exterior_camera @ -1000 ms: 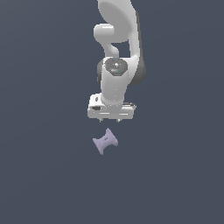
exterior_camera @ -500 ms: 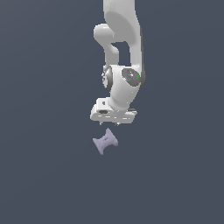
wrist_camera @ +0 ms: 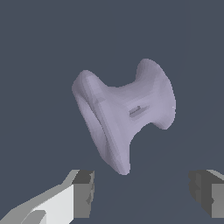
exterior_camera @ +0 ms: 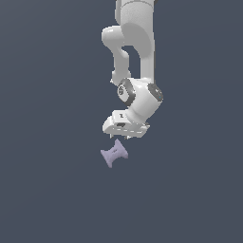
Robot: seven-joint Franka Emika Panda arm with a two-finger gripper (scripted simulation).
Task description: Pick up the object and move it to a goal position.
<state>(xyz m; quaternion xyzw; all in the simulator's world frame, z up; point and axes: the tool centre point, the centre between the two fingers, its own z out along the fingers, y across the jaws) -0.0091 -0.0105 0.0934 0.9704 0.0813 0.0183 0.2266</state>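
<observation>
The object [exterior_camera: 114,153] is a small pale lavender spool with a narrow waist and flared ends, lying on the dark grey floor. My gripper [exterior_camera: 126,138] hangs just above it and slightly toward the exterior view's right, without touching it. In the wrist view the object [wrist_camera: 127,109] fills the middle, lying at a slant. My gripper [wrist_camera: 142,192] is open and empty, with both dark fingertips [wrist_camera: 83,192] showing at the picture's edge, wide apart and short of the object.
The white arm [exterior_camera: 137,47] comes down from above. Plain dark grey floor [exterior_camera: 47,190] lies all around.
The hand has come down a little toward the object and the wrist has turned. The object has not moved.
</observation>
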